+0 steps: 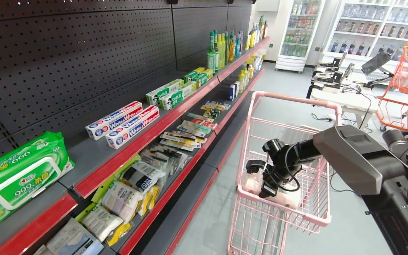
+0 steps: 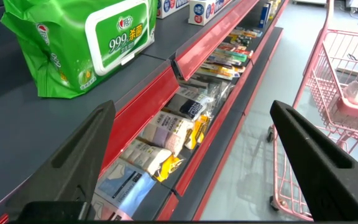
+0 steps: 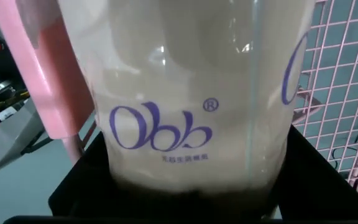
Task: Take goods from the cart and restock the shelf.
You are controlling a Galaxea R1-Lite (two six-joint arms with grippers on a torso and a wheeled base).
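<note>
A pink cart [image 1: 284, 214] stands in the aisle to the right of the shelf [image 1: 83, 152]. Inside it lies a pale soft pack with blue print [image 1: 290, 199]. My right gripper [image 1: 265, 189] is down in the cart, shut on this pack [image 3: 185, 93], which bulges between its dark fingers [image 3: 82, 183]. The cart's pink bar [image 3: 36, 68] runs close beside the pack. My left gripper [image 2: 201, 168] hangs open and holds nothing, over the front edge of the top shelf. It is close to a green wipes pack [image 2: 86, 43] lying on that shelf [image 1: 20, 177].
Toothpaste boxes [image 1: 122, 124] and green bottles [image 1: 218, 49] fill the top shelf farther along. Sachets and bags [image 1: 136, 184] crowd the lower shelf. An orange cart [image 1: 407, 85] and a white table with devices [image 1: 345, 95] stand behind the pink cart.
</note>
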